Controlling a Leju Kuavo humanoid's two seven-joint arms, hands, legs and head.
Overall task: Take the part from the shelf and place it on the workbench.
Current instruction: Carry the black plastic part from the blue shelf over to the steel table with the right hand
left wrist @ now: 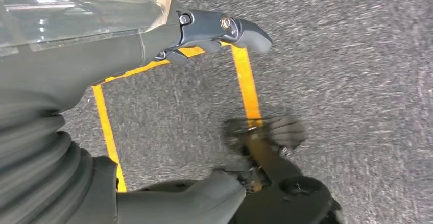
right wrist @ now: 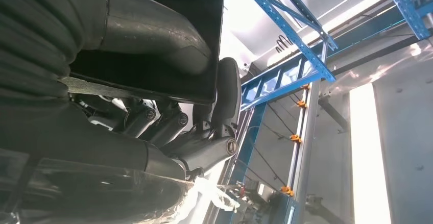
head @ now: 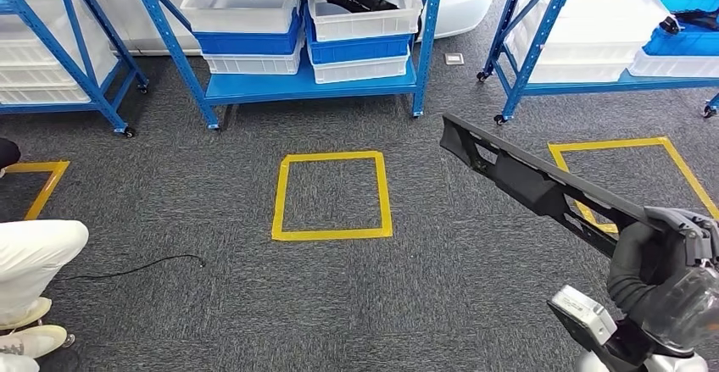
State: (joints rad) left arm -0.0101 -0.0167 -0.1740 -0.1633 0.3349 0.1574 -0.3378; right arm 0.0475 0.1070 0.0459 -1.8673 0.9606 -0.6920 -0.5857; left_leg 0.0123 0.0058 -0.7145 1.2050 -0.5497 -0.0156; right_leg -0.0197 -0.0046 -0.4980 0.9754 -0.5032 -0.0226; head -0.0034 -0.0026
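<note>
Head view: right hand [head: 657, 258] gripped the long black plastic part [head: 526, 177].
It pointed toward the blue metal shelf [head: 297, 84]; left hand [left wrist: 214, 35] held nothing, fingers apart.

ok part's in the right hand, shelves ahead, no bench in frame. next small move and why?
Probably keep the grip and turn away from the shelf to find the workbench. The right hand grips the long black part at one end, its far end hanging free above the carpet.

From the head we look down over the carpet [head: 212, 304] toward the blue shelves [head: 297, 84], while our left wrist camera faces the carpet's yellow tape [left wrist: 247, 86] closely and our right wrist camera tilts up past shelf frames [right wrist: 286, 71].
</note>
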